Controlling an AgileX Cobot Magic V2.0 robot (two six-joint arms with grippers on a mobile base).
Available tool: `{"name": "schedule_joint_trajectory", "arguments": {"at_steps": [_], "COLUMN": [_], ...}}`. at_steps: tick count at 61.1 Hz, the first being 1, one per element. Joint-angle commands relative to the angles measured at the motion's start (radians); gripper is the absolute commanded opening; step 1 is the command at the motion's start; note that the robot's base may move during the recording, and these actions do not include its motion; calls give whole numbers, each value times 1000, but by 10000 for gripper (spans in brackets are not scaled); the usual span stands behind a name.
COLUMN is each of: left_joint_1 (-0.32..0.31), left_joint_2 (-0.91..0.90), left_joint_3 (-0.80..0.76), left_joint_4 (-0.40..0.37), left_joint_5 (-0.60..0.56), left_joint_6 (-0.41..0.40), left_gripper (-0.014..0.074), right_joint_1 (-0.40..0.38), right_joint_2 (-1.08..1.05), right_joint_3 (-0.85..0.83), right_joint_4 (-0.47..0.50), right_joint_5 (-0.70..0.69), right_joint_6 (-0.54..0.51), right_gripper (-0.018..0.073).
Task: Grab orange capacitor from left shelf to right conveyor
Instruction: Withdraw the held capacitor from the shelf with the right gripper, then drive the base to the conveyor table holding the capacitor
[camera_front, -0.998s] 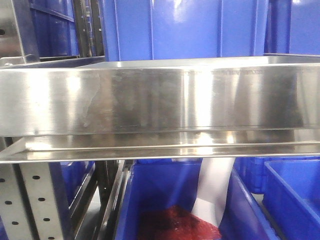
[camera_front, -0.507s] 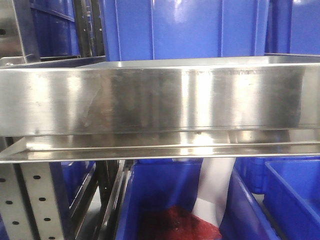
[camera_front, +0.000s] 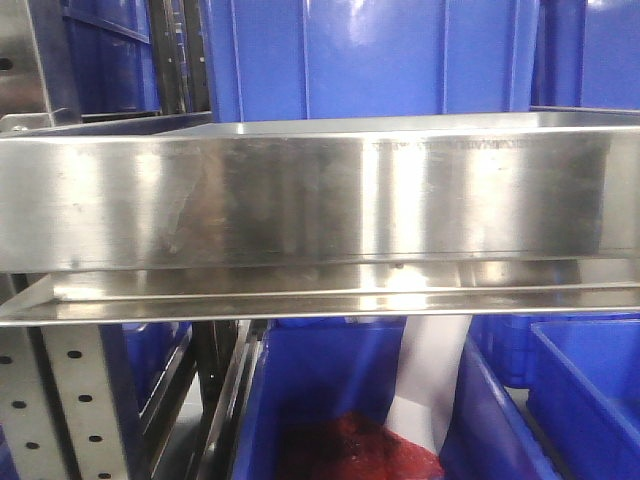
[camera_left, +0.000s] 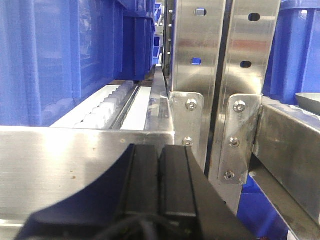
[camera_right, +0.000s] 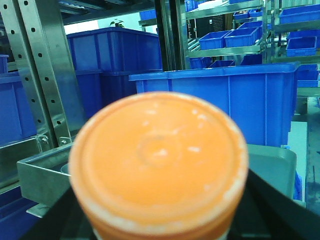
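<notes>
The orange capacitor (camera_right: 159, 160) fills the right wrist view, its flat top facing the camera. My right gripper (camera_right: 159, 222) is shut on it, and dark fingers (camera_right: 272, 212) show at both lower sides. My left gripper (camera_left: 159, 165) is shut with nothing between its pads, close in front of a steel lip (camera_left: 65, 160). The left shelf (camera_front: 300, 200) spans the front view with its tall shiny lip. Neither gripper appears in that view. The right conveyor is out of view.
Blue bins (camera_front: 370, 60) stand on the shelf, and another (camera_front: 320, 390) with red contents sits below it. Perforated steel uprights (camera_left: 215, 75) rise just right of my left gripper. A big blue bin (camera_right: 225, 105), an upright (camera_right: 45, 75) and a steel corner (camera_right: 42, 177) lie beyond the capacitor.
</notes>
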Motion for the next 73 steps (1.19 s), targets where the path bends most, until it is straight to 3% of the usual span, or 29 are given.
{"name": "schedule_joint_trajectory", "arguments": {"at_steps": [1,73], "left_joint_1": [0,0], "left_joint_2": [-7,-7], "left_joint_3": [22,22], "left_joint_4": [-2,-2], "left_joint_5": [-91,-91], "left_joint_6": [-6,-6], "left_gripper": [-126,-126], "right_joint_1": [1,1], "right_joint_2": [-11,-11], "right_joint_3": [-27,-11], "right_joint_4": [-5,-5], "right_joint_5": [-88,-71], "right_joint_6": [-3,-3], "right_gripper": [54,54]}}
